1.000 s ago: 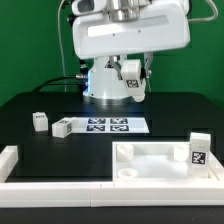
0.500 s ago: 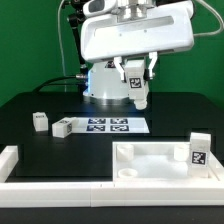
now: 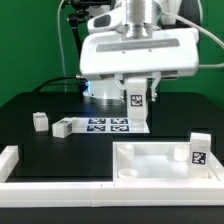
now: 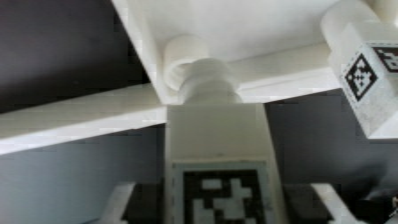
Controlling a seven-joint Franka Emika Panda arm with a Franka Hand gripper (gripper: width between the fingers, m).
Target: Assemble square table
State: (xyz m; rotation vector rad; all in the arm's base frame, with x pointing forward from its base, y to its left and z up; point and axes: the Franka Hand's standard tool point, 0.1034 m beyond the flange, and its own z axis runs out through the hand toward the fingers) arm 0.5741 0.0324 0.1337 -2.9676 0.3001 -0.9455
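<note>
- The likeliest failure, to my eye: the leg [image 3: 137, 110] comes down off-centre, catches the raised rim of the table top [image 3: 160, 162] instead of the corner socket [image 4: 199, 75], and twists in the grip.
- The cause would be a small misalignment, since the socket looked barely wider than the leg.
- A release before it seated would topple it onto the table top.
- The gripper [image 3: 137, 94] had its jaws pinching the leg on both sides.
- The leg hung tilted above the table top, apart from it and pointing at that socket.
</note>
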